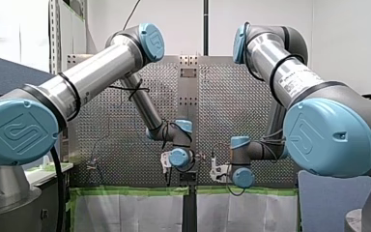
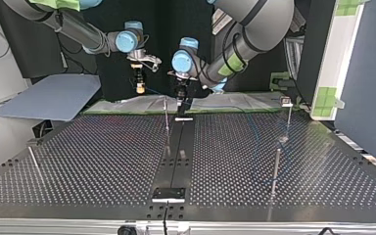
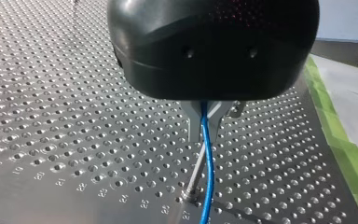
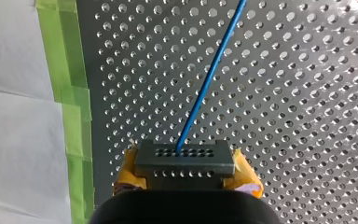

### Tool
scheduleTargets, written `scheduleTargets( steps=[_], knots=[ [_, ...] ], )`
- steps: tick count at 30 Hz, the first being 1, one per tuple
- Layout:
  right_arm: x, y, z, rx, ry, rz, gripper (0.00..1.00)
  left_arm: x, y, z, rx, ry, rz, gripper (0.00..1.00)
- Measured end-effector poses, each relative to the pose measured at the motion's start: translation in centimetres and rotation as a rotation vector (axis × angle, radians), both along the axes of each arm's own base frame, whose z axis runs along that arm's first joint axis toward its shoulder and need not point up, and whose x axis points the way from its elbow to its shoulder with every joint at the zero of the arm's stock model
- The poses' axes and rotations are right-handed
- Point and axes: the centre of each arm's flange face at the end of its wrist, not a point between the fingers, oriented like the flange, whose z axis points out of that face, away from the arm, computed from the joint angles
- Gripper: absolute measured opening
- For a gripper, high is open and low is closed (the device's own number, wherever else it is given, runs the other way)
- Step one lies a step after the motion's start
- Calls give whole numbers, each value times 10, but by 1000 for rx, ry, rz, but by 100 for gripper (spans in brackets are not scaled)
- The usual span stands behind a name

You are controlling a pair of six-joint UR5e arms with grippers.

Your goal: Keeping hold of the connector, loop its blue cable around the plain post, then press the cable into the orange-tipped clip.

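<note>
My right hand (image 4: pixel 186 176) pinches the grey connector (image 4: pixel 185 158), a block with two rows of holes, between yellow pads above the tabletop (image 4: pixel 307 93). Its thin blue cable (image 4: pixel 209 74) is clamped by my left hand (image 3: pixel 205 126).

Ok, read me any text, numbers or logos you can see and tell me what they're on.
"20", "21", "22", "23", on to "27": engraved in a row on the table, left wrist view.
Embossed logo, no legible letters: blue joint caps, front view.
Label on my right arm: print too small to read.
</note>
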Motion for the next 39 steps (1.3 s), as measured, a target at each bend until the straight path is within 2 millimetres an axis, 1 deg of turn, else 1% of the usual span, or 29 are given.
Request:
scheduleTargets(
  steps=[5, 8, 11, 14, 16, 19, 28, 39],
  knots=[
    [1, -9, 3, -3, 1, -5, 0, 4, -2, 3, -19, -6, -2, 0],
    [-1, -12, 4, -5, 1, -9, 0, 6, -3, -1, -25, 0, -1, 0],
    [-3, -14, 4, -5, 1, -15, 0, 8, -4, -11, -19, 19, 1, 0],
    [-5, -16, 3, -5, 4, -18, 0, 9, -4, -25, -20, 37, 4, 0],
    [-6, -17, 3, -6, 7, -19, 0, 12, -5, -30, -33, 36, 5, 0],
    [-7, -18, 4, -11, 7, -22, 0, 16, -7, -31, -45, 33, 8, 0],
    [-11, -27, 6, -22, 1, -27, 0, 24, -1, -31, -56, 30, 20, 0],
    [-14, -28, 5, -16, 11, -30, 0, 26, 1, -31, -54, 31, 27, 0]
  ],
)
